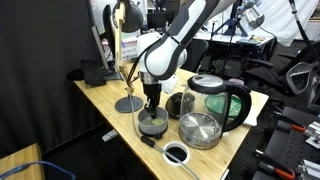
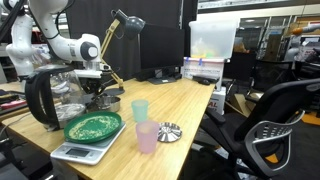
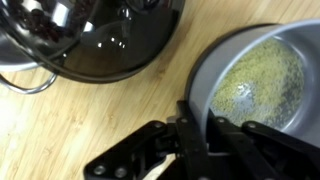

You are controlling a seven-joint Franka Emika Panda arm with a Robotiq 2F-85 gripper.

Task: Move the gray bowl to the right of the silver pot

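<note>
**Exterior view.** The gray bowl (image 1: pixel 153 123), small, round and shallow with a dull dark outside, sits on the pale wooden table (image 1: pixel 100 100). It is just beside the silver pot (image 1: pixel 200 130), on the side toward the lamp base (image 1: pixel 128 104). The gripper (image 1: pixel 152 103) comes straight down onto it. To the right stand a dark pot (image 1: pixel 180 103) and a clear-walled kettle (image 1: pixel 222 100).

**Exterior view.** The arm (image 2: pixel 60 45) reaches down beside the kettle, where the bowl can be seen. Nearer the camera are a green plate (image 2: pixel 93 126) and two translucent cups.

**Wrist view.** The bowl's inside is pale greenish and speckled, with a smooth gray rim. The black fingers (image 3: pixel 187 125) straddle that rim, one inside and one outside, closing on it. The pot's glossy, dark, curved surface lies close alongside.
</note>
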